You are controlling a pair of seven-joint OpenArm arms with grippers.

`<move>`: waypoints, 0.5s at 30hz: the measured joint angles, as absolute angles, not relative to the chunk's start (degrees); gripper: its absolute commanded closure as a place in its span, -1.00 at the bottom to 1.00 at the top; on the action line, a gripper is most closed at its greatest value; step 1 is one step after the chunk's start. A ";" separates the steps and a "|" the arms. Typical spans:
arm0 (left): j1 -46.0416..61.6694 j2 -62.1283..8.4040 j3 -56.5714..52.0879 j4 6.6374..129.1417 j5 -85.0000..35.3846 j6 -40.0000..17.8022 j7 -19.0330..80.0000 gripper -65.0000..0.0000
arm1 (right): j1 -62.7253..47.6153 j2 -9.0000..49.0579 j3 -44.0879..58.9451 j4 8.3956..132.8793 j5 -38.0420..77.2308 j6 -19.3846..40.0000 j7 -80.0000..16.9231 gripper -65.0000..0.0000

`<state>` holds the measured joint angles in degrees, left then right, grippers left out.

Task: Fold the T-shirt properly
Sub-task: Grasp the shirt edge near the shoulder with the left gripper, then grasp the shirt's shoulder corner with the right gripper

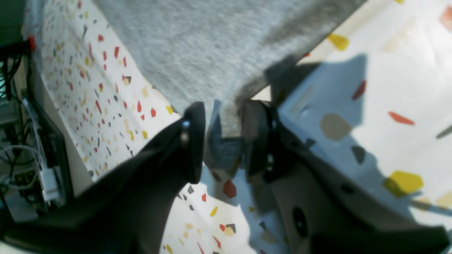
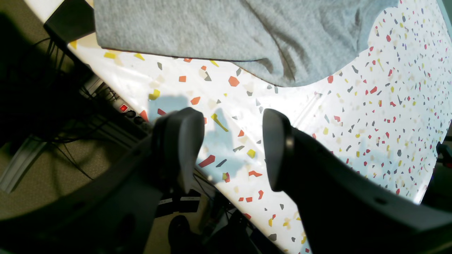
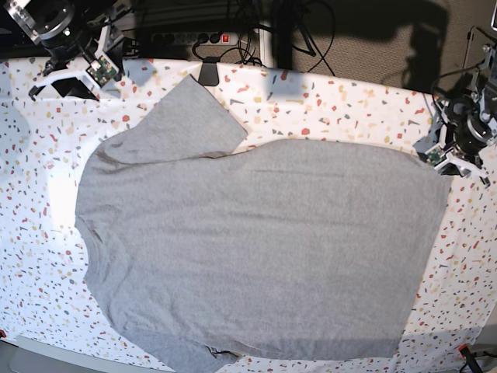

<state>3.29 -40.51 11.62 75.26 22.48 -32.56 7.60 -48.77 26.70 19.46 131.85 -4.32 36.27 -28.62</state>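
I had the T-shirt [image 3: 256, 249] spread plain side up on the speckled table [image 3: 326, 109], lying sideways, with its hem toward my left arm and its collar and sleeves toward my right. My left gripper [image 1: 222, 141] was closing on a corner of the hem: in the left wrist view a small fold of grey cloth sat between the two fingers [image 1: 194, 141], and the rest of the fabric ran away from them, up and ahead. My right gripper [image 2: 233, 148] stood open and empty over the table edge, with the nearest sleeve [image 2: 282, 67] ahead of it and apart from its fingertips.

I judged the fold to be only at its start, since the shirt lay in one flat layer with one corner about to be gripped. The next move seemed to call for my right gripper to reach forward and take an edge of cloth, so both arms could lift and carry together. My left grip looked set to be shallow, so a slow pull would have been wise, lest the corner slip out.
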 measured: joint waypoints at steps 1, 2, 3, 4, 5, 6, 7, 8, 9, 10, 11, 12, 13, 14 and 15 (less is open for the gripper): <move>3.29 -40.53 11.53 75.33 22.48 -33.61 7.51 0.47 | -48.77 26.70 19.46 131.85 -4.29 36.27 -28.60 0.04; 3.29 -40.66 11.42 75.37 22.46 -34.54 7.42 0.55 | -48.77 26.68 19.46 131.85 -4.29 36.27 -28.62 0.04; 3.29 -40.82 11.40 75.37 22.41 -35.42 7.38 0.66 | -48.77 26.68 19.46 131.85 -4.29 36.27 -28.62 0.04; 3.29 -40.80 11.40 75.37 22.44 -36.18 7.38 0.80 | -48.75 26.70 19.46 131.85 -4.29 36.27 -28.60 0.04; 3.31 -40.80 11.42 75.37 22.46 -36.51 7.44 0.97 | -48.77 26.70 19.46 131.85 -4.29 36.27 -28.58 0.04; 3.31 -40.77 11.42 75.37 22.50 -36.58 7.42 1.00 | -48.77 26.79 19.46 131.85 -4.29 36.27 -28.27 0.04; 3.33 -40.77 11.40 75.37 22.48 -36.60 7.18 1.00 | -48.77 27.05 19.46 131.85 -4.27 36.27 -27.88 0.04; 3.33 -40.80 11.40 75.37 22.48 -36.64 6.94 1.00 | -48.77 27.33 19.46 131.85 -4.29 36.29 -27.27 0.04; 3.31 -40.82 11.40 75.37 22.48 -36.64 6.74 1.00 | -48.77 27.75 19.46 131.85 -4.29 36.40 -27.05 0.04; 3.33 -40.82 11.40 75.35 22.17 -36.64 6.76 1.00 | -48.75 28.53 19.46 131.85 -4.27 37.26 -26.81 0.04; 3.33 -40.82 11.40 75.33 21.10 -36.62 6.90 1.00 | -48.73 29.61 19.46 131.85 -4.16 37.85 -26.87 0.04; 3.33 -40.84 11.40 75.29 20.32 -36.62 7.29 1.00 | -48.25 30.57 19.46 131.83 -4.19 38.00 -26.92 0.04; 3.33 -40.82 11.40 75.31 19.44 -36.62 7.62 1.00 | -47.53 31.40 19.46 131.66 -4.19 37.98 -26.92 0.04; 3.40 -40.82 11.40 75.31 19.18 -36.56 7.60 1.00 | -46.68 32.21 19.46 131.09 -4.25 37.98 -26.65 0.04; 3.49 -40.82 11.40 75.29 17.98 -36.42 7.66 1.00 | -45.76 32.99 19.46 130.02 -4.14 38.02 -26.39 0.04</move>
<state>3.49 -40.82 11.40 75.29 17.98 -36.42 7.66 -45.76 32.99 19.46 130.02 -4.14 38.02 -26.39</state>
